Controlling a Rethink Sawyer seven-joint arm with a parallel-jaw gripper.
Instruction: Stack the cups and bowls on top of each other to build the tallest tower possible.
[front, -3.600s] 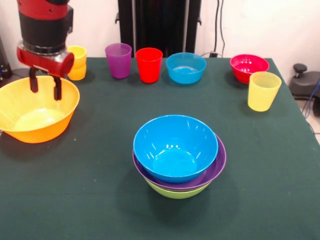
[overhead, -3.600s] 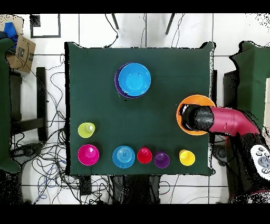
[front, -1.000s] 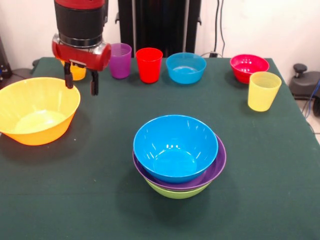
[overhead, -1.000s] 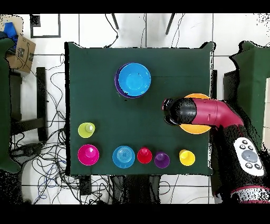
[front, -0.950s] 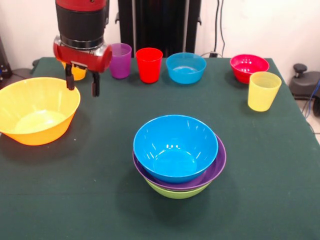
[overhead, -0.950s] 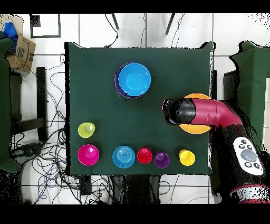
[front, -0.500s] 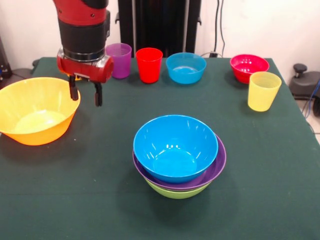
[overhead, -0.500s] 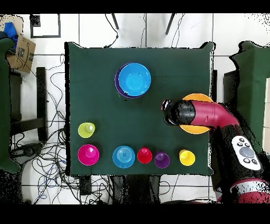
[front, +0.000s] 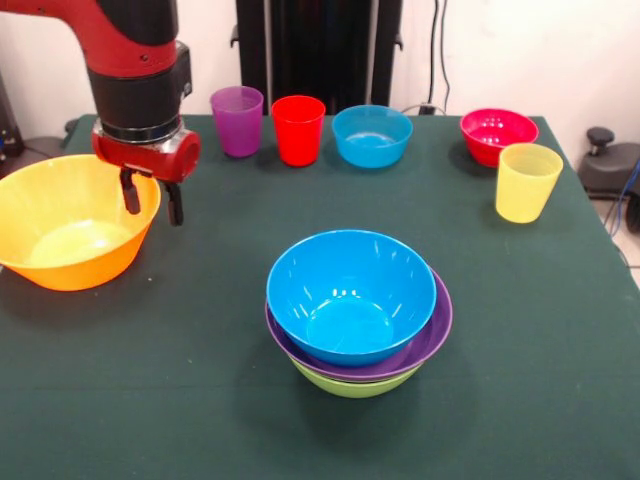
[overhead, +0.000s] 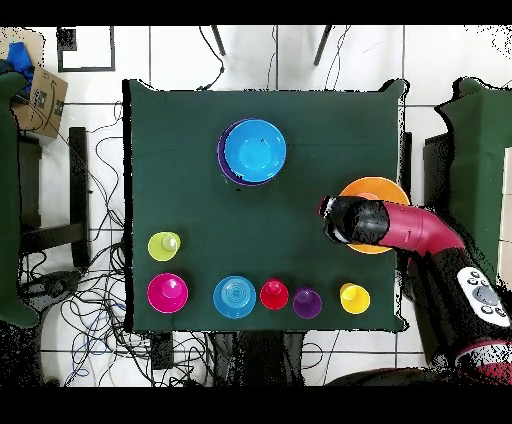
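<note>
Over the right rim of the orange bowl (front: 70, 232), the gripper (front: 148, 202) hangs with its two fingers (front: 174, 204) spread apart, grasping nothing. Nearer the camera and to the right, the tower (front: 357, 311) stands as blue bowl nested in purple, purple in green.

Orange-yellow cup (overhead: 354, 298) behind arm in front view
</note>
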